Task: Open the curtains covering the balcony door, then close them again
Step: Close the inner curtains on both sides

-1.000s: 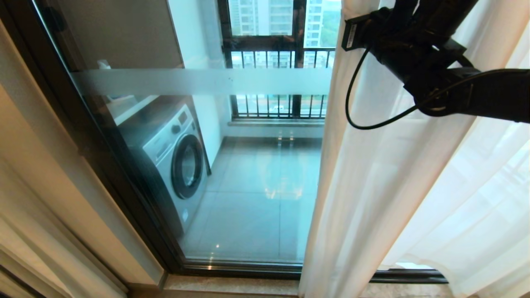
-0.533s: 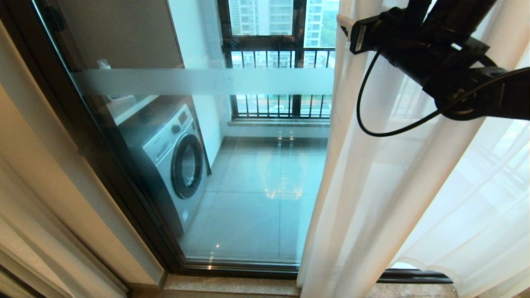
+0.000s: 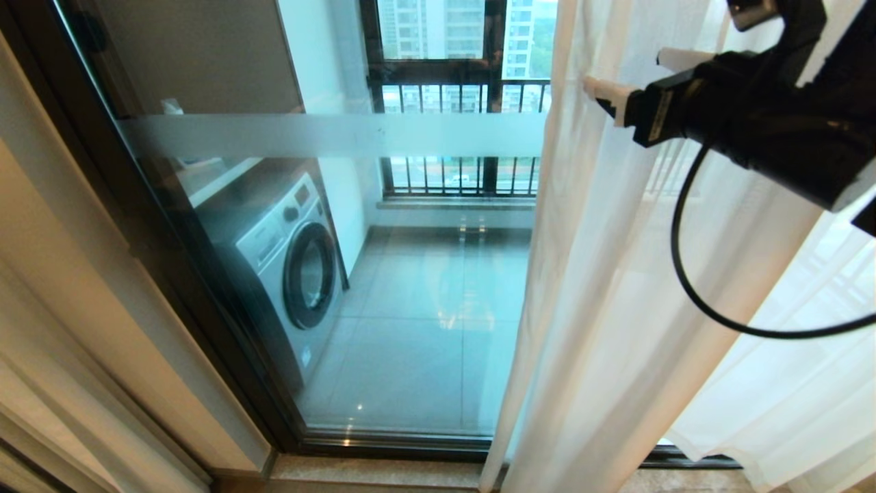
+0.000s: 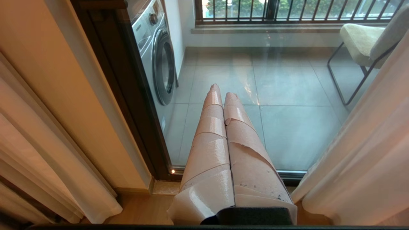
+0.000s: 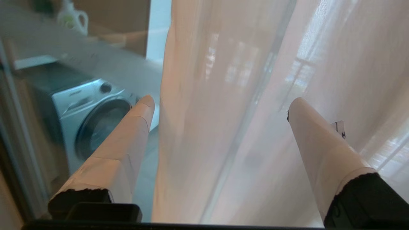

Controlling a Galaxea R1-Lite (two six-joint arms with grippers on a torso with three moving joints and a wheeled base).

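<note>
The sheer white curtains hang in long folds over the right half of the balcony door. The door's left glass, with its frosted band and dark frame, is uncovered. My right gripper is raised at the upper right, at the curtain's free edge. It is open, and in the right wrist view the curtains hang loose in the right gripper, its jaws spread wide and not pinching the fabric. My left gripper is shut and empty, held low and pointing at the door's glass.
Behind the glass are a washing machine, a black-barred railing and a chair. A beige wall and heavier drape border the door on the left. A stone sill runs below the frame.
My right gripper has opened and dropped lower and to the right, so its fingers now show. The curtain's lower edge has swung slightly left. The left arm has not moved.
</note>
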